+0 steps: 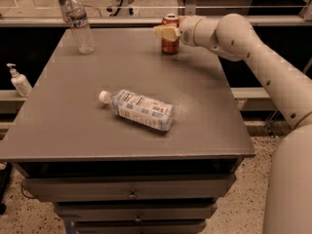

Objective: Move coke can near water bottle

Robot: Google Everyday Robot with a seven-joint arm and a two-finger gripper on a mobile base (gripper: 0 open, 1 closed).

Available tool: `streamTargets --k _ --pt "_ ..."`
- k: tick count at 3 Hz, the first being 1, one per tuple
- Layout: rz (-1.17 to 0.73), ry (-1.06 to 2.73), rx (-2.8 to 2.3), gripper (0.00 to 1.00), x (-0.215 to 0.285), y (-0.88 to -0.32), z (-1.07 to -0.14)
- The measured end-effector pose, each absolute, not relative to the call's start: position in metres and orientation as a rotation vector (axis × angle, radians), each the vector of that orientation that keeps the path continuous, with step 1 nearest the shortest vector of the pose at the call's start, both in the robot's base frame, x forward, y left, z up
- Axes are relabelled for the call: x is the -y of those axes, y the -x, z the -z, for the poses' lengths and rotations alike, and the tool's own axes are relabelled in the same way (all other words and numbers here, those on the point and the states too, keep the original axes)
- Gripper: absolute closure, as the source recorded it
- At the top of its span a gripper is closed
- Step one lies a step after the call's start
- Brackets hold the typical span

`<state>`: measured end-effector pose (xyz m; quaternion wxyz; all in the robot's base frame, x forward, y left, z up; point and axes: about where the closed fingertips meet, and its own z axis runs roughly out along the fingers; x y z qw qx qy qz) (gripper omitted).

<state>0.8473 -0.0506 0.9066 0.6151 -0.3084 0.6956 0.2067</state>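
Dim, warm indoor light; brownish cast over whole scene. Gripper (pixel 168 32) at coke can (pixel 170 43), back right part of table (pixel 73 126). Light from above: soft shadow of arm (pixel 258 62) on table top just right of gripper. Narrow shadow beneath lying bottle (pixel 141 110), well in front of gripper. Faint pale sheen on table surface in front of gripper, right of lying bottle. Small highlights on water bottle (pixel 79 26), far left of gripper. Space under table top and dark band behind gripper in deep shadow.
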Motion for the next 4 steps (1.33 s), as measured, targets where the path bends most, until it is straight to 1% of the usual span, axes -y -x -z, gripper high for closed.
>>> streamTargets --k 1,2,3,4 --pt "-0.609 0.691 -1.572 0.62 0.033 -0.836 -0.916" --pt "-0.793 0.723 -1.469 0.86 -0.017 -0.819 -0.943" --pt "-0.916 0.819 -1.362 1.0 -0.075 -0.804 -0.966" --pt "-0.933 0.975 -1.302 1.0 -0.131 -0.787 -0.978"
